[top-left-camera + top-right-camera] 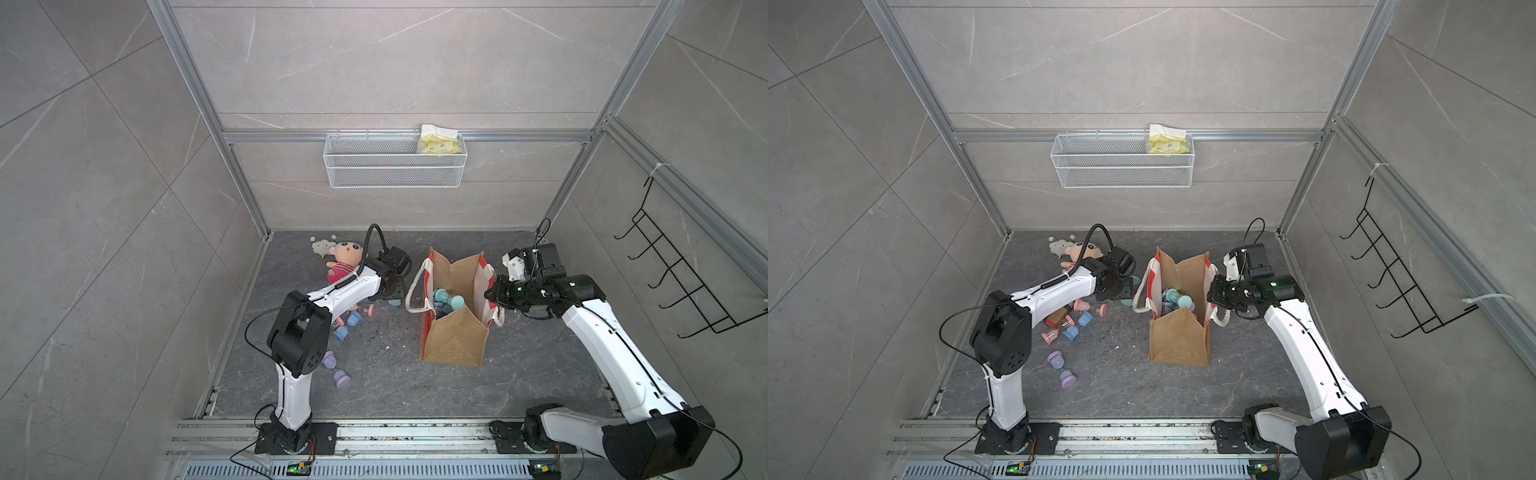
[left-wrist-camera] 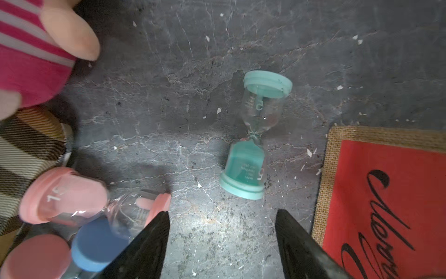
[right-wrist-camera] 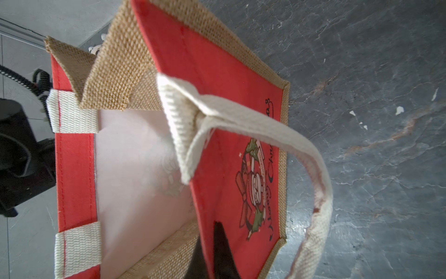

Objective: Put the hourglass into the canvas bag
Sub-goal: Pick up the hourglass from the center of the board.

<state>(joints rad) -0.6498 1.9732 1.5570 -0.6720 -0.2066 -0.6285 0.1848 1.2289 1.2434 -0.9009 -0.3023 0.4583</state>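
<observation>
Hourglass [image 2: 255,137] laid on dark marbled surface [image 2: 169,108], grey-tiled walls [image 1: 83,208]; left tool [image 2: 222,215] wide, right tool [image 1: 491,294] clamped on canvas bag [image 1: 455,332].

The canvas bag [image 1: 453,340] stands on the floor [image 1: 540,365] with some hourglasses [image 1: 451,301] in it, more hourglasses [image 1: 340,333] lie to its left, and the doll [image 1: 347,255] lies behind those, near the back wall [image 1: 374,83].

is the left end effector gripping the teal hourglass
No, the teal hourglass lies on the floor ahead of the left end effector, clear of its open jaws.
</observation>
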